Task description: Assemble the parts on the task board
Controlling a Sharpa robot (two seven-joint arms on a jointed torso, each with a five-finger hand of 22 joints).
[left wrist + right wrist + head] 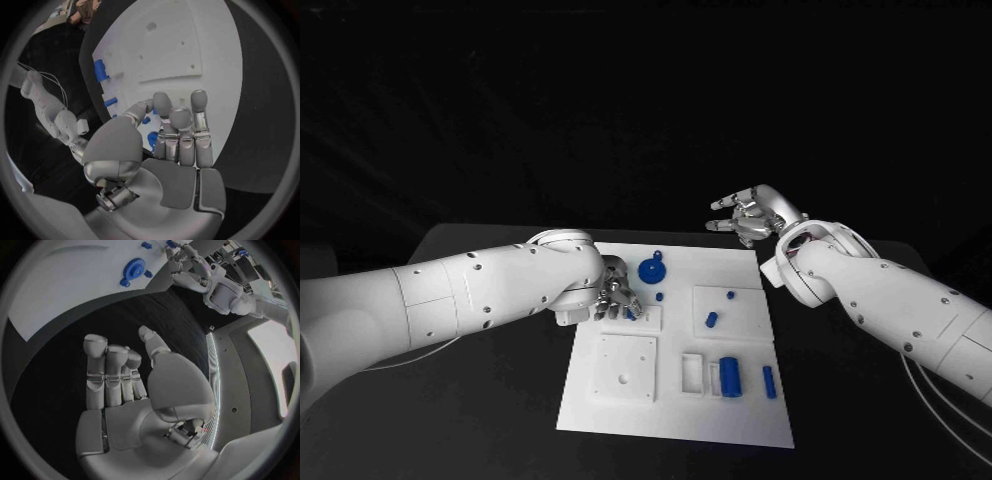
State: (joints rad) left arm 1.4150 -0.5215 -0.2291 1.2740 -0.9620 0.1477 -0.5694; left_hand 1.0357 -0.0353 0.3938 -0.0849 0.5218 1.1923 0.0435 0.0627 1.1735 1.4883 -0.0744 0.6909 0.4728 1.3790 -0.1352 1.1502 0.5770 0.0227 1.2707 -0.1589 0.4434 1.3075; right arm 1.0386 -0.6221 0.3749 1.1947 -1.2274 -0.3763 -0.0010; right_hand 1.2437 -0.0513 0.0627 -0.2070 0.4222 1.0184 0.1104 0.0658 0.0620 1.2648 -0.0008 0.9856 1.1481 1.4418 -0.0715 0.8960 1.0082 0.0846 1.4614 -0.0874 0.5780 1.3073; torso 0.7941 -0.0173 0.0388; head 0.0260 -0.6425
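Note:
The white task board (733, 420) lies in the middle of the black table. My left hand (617, 300) reaches down onto its far left part, and a speck of blue (635, 313) shows at the fingertips. I cannot make out a grip; in the left wrist view bits of blue (152, 137) show between the thumb and fingers of the left hand (169, 145). My right hand (750, 215) hangs in the air beyond the board's far right corner, fingers spread and empty, as the right wrist view of the right hand (131, 390) confirms. A blue disc (653, 271) lies just beyond my left hand.
On the board lie a small blue peg (659, 296), another small piece (730, 296), a short cylinder (711, 320), a large cylinder (730, 376) beside a white slot block (692, 372), and a slim bar (769, 381). A white square plate (626, 366) sits near left.

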